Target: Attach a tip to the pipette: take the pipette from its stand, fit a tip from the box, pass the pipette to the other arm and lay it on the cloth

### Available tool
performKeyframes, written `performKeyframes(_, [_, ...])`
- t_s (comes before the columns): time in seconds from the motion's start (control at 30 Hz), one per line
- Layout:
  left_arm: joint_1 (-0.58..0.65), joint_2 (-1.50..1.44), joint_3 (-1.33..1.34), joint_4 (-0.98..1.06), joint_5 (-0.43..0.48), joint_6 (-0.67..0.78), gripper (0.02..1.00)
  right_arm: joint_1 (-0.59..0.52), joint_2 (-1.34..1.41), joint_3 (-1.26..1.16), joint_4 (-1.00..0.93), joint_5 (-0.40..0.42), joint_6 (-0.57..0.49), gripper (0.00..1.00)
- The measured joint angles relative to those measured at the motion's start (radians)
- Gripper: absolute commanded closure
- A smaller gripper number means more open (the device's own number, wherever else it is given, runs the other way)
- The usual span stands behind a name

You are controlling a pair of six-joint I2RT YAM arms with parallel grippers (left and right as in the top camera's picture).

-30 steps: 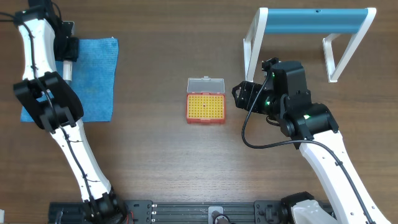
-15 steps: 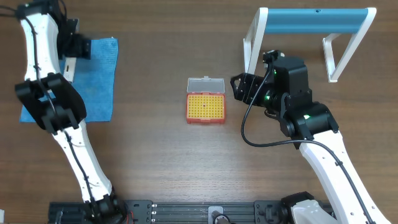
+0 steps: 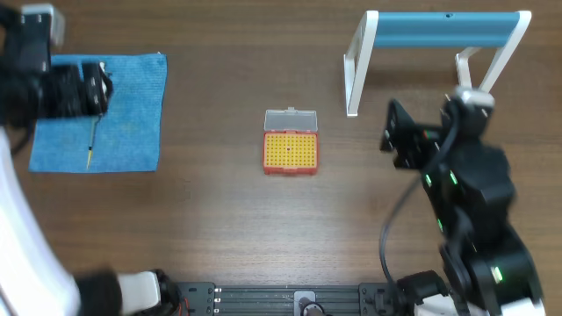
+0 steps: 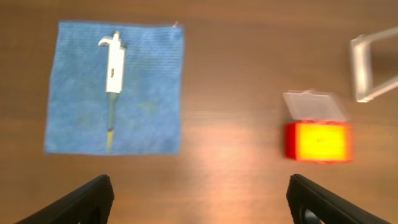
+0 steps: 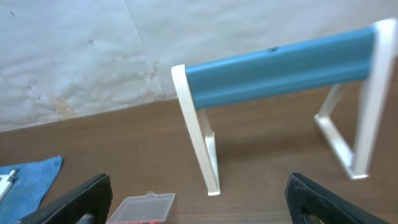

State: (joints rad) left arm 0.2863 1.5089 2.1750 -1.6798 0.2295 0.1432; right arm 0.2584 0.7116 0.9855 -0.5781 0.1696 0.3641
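**Pipette lay on the cloth, both grippers open and empty**

The pipette lay flat on the blue cloth, which was spread near the far left corner of the table. Its white upper body with the hook pointed to the far edge of the table. Its thin shaft with a yellowish tip pointed to the near edge. It rested near the middle of the cloth, and all of it was inside the cloth's borders.

The left gripper hung high above the left part of the table. Its two fingers were spread wide and there was nothing between them. From above, it covered the upper part of the pipette, and the shaft and tip showed below it.

The tip box stood near the middle of the table, well apart from the cloth. Its clear lid was folded back toward the far edge, over an orange base with a yellow tip rack.

The stand, with white legs and a blue top bar, stood near the far right corner. The right gripper was on the near side of it, not touching it. Its fingers were also wide apart and held nothing.
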Motion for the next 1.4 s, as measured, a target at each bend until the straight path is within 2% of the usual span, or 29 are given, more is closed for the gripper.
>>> performKeyframes(0.03, [0.0, -0.15, -0.135, -0.011, 0.038, -0.012, 0.119, 0.0, -0.05, -0.005, -0.019, 0.005, -0.021, 0.093])
performKeyframes(0.2, [0.0, -0.753, -0.596, 0.032, 0.108, -0.029, 0.117, 0.002, -0.317, -0.132, -0.221, 0.018, -0.114, 0.062])
performKeyframes(0.27, [0.0, -1.019, -0.768, 0.126, 0.138, -0.066, 0.119, 0.002, -0.453, -0.192, -0.262, 0.019, -0.15, 0.047])
performKeyframes(0.3, [0.0, -1.042, -0.779, 0.135, 0.141, -0.085, 0.119, 0.002, -0.514, -0.202, -0.264, 0.019, -0.171, 0.04])
performKeyframes(0.33, [0.0, -1.212, -0.863, 0.239, 0.154, -0.121, 0.119, 0.002, -0.584, -0.207, -0.264, 0.02, -0.192, 0.04])
performKeyframes(0.4, [0.0, -1.364, -0.939, 0.349, 0.165, -0.17, 0.119, 0.002, -0.686, -0.207, -0.271, 0.027, -0.221, 0.036])
performKeyframes(0.47, [0.0, -1.424, -0.998, 0.416, 0.168, -0.188, 0.119, 0.002, -0.697, -0.213, -0.324, 0.08, -0.237, 0.036])
performKeyframes(0.57, [0.0, -1.456, -1.128, 0.444, 0.168, -0.202, 0.119, 0.003, -0.674, -0.27, -0.365, 0.254, -0.251, 0.036])
performKeyframes(0.6, [0.0, -1.456, -1.178, 0.453, 0.168, -0.203, 0.119, 0.003, -0.673, -0.278, -0.387, 0.286, -0.251, 0.036])
performKeyframes(0.8, [0.0, -1.456, -1.412, 0.443, 0.168, -0.213, 0.119, 0.003, -0.671, -0.288, -0.417, 0.315, -0.251, 0.036])
performKeyframes(0.97, [0.0, -1.456, -1.493, 0.439, 0.173, -0.217, 0.119, 0.003, -0.671, -0.288, -0.417, 0.316, -0.251, 0.036])
performKeyframes(1.07, [-0.062, -1.481, -1.495, 0.44, 0.176, -0.217, 0.073, 0.003, -0.671, -0.289, -0.417, 0.316, -0.251, 0.036])
performKeyframes(1.13, [-0.125, -1.497, -1.519, 0.576, 0.181, -0.22, 0.073, 0.003, -0.671, -0.289, -0.418, 0.319, -0.251, 0.036])
performKeyframes(1.2, [-0.166, -1.498, -1.577, 0.837, 0.183, -0.216, 0.073, 0.003, -0.67, -0.289, -0.416, 0.319, -0.251, 0.036])
performKeyframes(1.33, [-0.212, -1.5, -1.825, 1.465, 0.126, -0.15, 0.073, 0.003, -0.669, -0.292, -0.417, 0.319, -0.251, 0.034])
performKeyframes(1.4, [-0.212, -1.5, -1.944, 1.619, 0.104, -0.136, 0.073, 0.003, -0.669, -0.293, -0.417, 0.319, -0.251, 0.036])
